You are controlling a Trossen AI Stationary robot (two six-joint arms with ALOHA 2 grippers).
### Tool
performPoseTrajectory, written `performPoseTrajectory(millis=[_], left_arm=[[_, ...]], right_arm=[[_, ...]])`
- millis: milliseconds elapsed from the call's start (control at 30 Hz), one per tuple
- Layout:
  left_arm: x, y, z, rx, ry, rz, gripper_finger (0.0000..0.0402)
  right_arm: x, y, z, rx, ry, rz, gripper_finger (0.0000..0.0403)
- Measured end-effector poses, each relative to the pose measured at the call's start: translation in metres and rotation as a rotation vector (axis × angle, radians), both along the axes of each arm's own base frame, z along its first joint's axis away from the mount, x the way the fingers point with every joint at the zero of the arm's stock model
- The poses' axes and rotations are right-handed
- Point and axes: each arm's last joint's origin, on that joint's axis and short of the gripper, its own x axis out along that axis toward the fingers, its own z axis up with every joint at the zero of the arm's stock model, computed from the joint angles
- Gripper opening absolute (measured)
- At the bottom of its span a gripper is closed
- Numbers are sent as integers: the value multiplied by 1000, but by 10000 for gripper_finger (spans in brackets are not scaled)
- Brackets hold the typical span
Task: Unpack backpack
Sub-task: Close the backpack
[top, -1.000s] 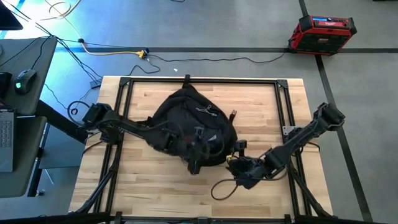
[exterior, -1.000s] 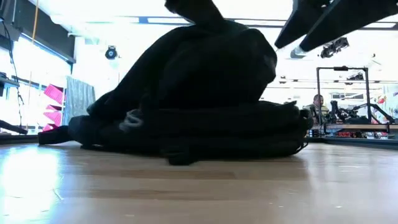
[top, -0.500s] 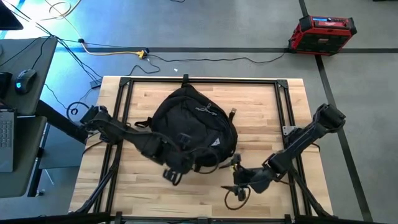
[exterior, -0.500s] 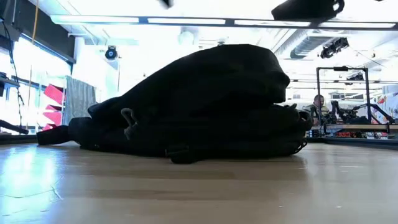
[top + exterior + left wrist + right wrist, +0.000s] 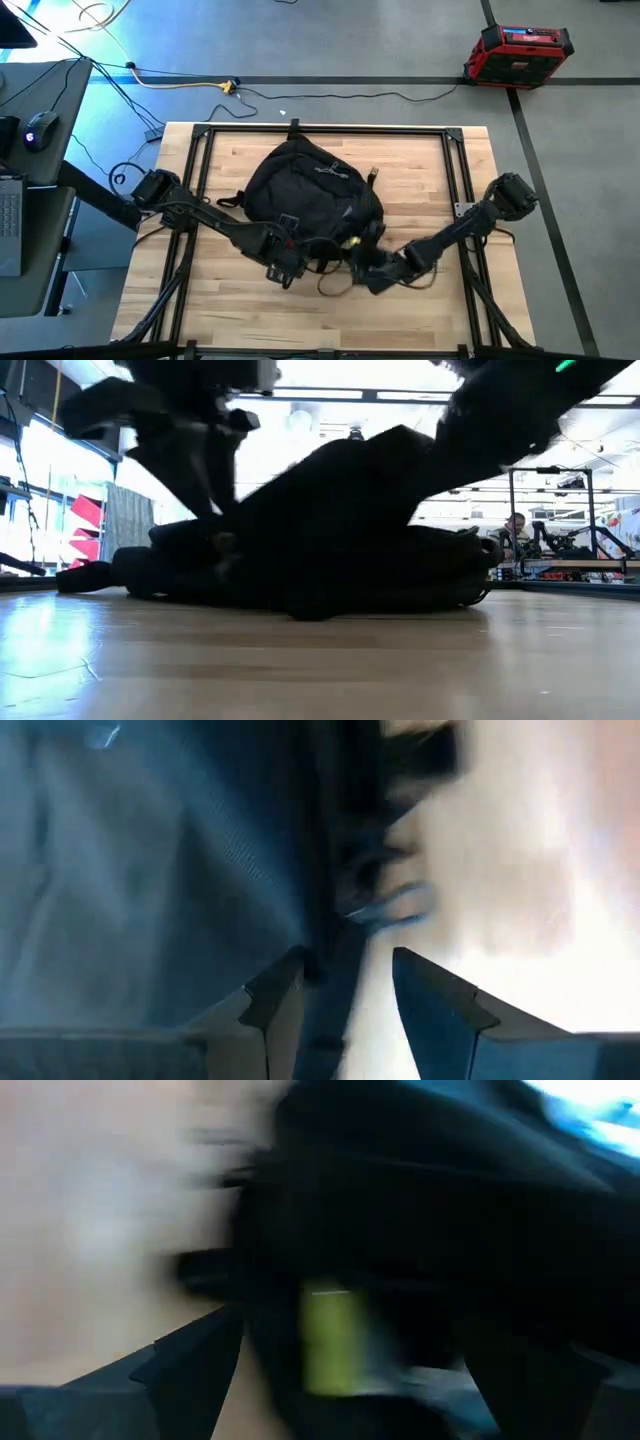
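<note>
The backpack is seen lying flat on the table, its contents hidden. The left gripper is set at its near edge, fingers parted around a strap. The right gripper is beside it; it is open

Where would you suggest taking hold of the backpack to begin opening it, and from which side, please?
Probably by a grey zipper pull on the upward-facing front panel, approached from above. The backpack lies flat on the table, so its bulging top is free, while the left gripper and right gripper crowd its near edge.
</note>
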Motion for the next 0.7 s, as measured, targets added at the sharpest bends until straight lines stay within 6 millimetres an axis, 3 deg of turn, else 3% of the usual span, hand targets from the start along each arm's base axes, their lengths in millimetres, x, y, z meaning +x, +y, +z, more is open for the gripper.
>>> performPoseTrajectory(millis=[67,167,267,400,533,700], left_arm=[[7,-3,3,-55,-73,0,120],[17,-13,22,-55,-193,2,101],[17,-20,38,30,-248,15,83],[12,-29,41,27,-217,-66,70],[1,-31,21,89,-73,-181,75],[-12,-21,-5,252,-14,-159,101]], right_arm=[[-2,-20,-1,-59,52,-141,346],[-7,-41,4,-96,120,-297,346],[-13,-44,14,-157,138,-365,346],[-18,-15,27,-208,103,-268,346],[-20,27,30,-200,62,-29,346],[-19,67,19,-238,39,277,346]])
